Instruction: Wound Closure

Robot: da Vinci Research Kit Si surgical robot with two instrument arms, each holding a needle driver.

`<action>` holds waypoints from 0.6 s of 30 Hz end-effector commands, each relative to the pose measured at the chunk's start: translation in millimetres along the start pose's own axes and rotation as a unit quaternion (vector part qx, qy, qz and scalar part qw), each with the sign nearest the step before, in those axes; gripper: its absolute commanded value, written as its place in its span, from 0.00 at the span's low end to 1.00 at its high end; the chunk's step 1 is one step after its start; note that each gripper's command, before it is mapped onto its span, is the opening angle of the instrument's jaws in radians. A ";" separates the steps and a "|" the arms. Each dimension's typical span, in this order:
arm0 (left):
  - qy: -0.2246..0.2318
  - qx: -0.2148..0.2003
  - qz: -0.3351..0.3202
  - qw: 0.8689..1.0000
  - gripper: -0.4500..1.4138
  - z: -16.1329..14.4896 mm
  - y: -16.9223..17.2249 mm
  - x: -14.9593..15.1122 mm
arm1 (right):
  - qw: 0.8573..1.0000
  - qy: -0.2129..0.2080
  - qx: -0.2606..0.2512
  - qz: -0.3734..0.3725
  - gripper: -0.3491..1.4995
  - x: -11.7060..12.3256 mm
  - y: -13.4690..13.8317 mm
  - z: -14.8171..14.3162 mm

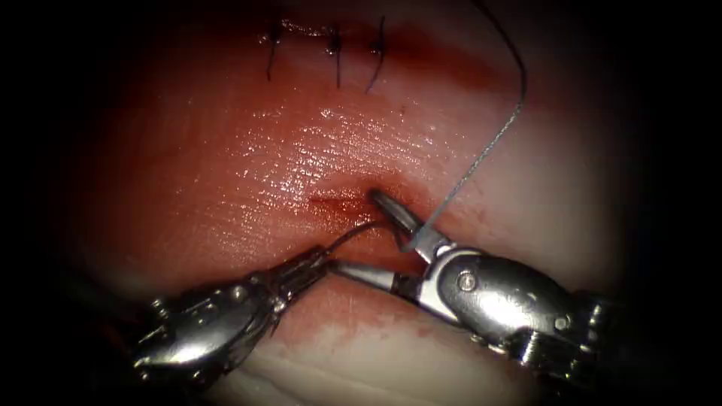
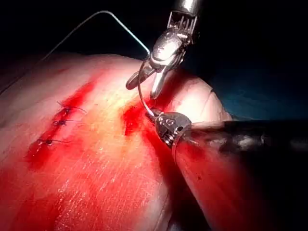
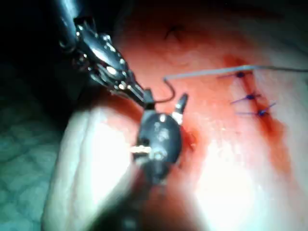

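Note:
My left tool [image 1: 322, 259] comes in from the lower left, its jaws shut on one end of the curved needle [image 1: 353, 233]. The needle arcs free above the tissue [image 1: 248, 165], just below a short open slit [image 1: 331, 199] ringed with red fluid. My right tool [image 1: 354, 231] has its jaws open, one on either side of the needle's curve, holding nothing. The thread [image 1: 481, 154] leaves the needle's other end by the right tool and rises to the upper right. In the left wrist view the needle [image 2: 139, 86] runs from the left tool [image 2: 153, 115] up between the right tool's open jaws.
Three dark stitches [image 1: 333, 41] with cut ends close a separate cut, farther back than the open slit. Red fluid [image 1: 444, 64] stains the tissue around them. In the right wrist view the thread [image 3: 211, 72] crosses toward the stitches [image 3: 250, 96].

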 end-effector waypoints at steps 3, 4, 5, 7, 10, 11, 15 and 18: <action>-0.001 -0.001 0.000 1.000 0.00 0.6 0.1 -0.5 | 1.000 0.002 -0.002 0.001 0.26 -0.1 -0.2 0.7; -0.001 -0.002 0.000 1.000 0.00 0.6 0.1 -0.5 | 1.000 0.002 -0.002 0.001 0.23 -0.1 -0.2 0.7; -0.001 -0.002 0.000 1.000 0.00 0.6 0.1 -0.5 | 1.000 0.002 -0.002 0.001 0.19 0.0 -0.2 0.7; -0.001 -0.003 0.000 1.000 0.00 0.5 0.2 -0.5 | 1.000 0.002 -0.002 0.004 0.04 0.0 -0.1 0.6; -0.002 -0.005 0.000 1.000 0.00 0.4 0.4 -0.5 | 0.999 -0.012 -0.006 -0.048 0.00 0.4 0.1 0.2; -0.002 -0.005 0.000 1.000 0.00 0.4 0.4 -0.5 | 0.998 -0.015 -0.006 -0.057 0.00 0.6 0.1 0.1; -0.003 -0.007 0.000 1.000 0.01 0.3 0.7 -0.4 | 0.996 -0.020 -0.013 -0.083 0.00 1.3 0.6 -0.5; -0.003 -0.008 -0.001 1.000 0.66 0.5 0.7 -0.2 | 0.994 -0.021 -0.019 -0.109 0.00 1.8 1.0 -0.7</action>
